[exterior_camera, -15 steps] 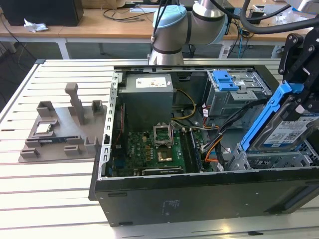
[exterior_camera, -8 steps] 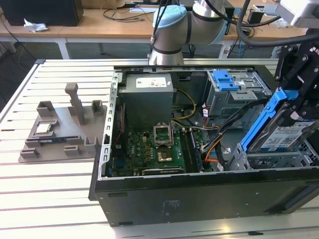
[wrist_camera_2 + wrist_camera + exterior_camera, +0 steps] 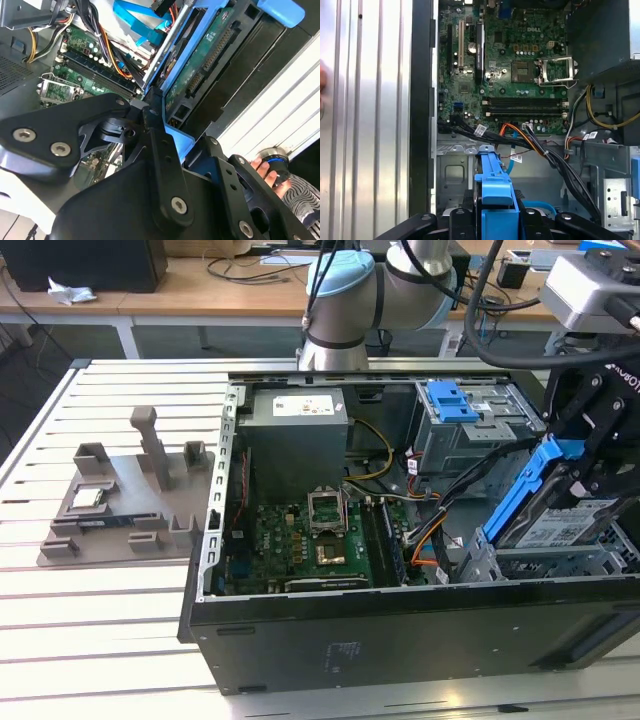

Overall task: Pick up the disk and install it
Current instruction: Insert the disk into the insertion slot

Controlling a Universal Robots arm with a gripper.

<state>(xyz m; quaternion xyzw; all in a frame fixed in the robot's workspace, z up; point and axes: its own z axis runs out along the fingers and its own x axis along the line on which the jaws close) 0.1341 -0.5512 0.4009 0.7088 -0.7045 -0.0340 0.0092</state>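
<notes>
Open PC case (image 3: 300,640) on slatted table (image 3: 100,620), motherboard (image 3: 300,545) inside. Gripper (image 3: 590,475) over the case's corner nearest the exterior view's right, jaws clamped on disk (image 3: 555,515), which is tilted on edge, blue bracket up, above the case's empty bay (image 3: 455,175). Drive cage (image 3: 470,425) just behind it. Grey fixture (image 3: 130,495) on the table beside the case. Person's hand (image 3: 267,170) outside the case wall

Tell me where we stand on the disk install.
Pickup looks done: the gripper is shut on the disk, holding it tilted over the case's corner at the exterior view's right. In hand: the disk hangs above the bay below the drive cage. Left: seating it; the disk isn't in yet.
</notes>
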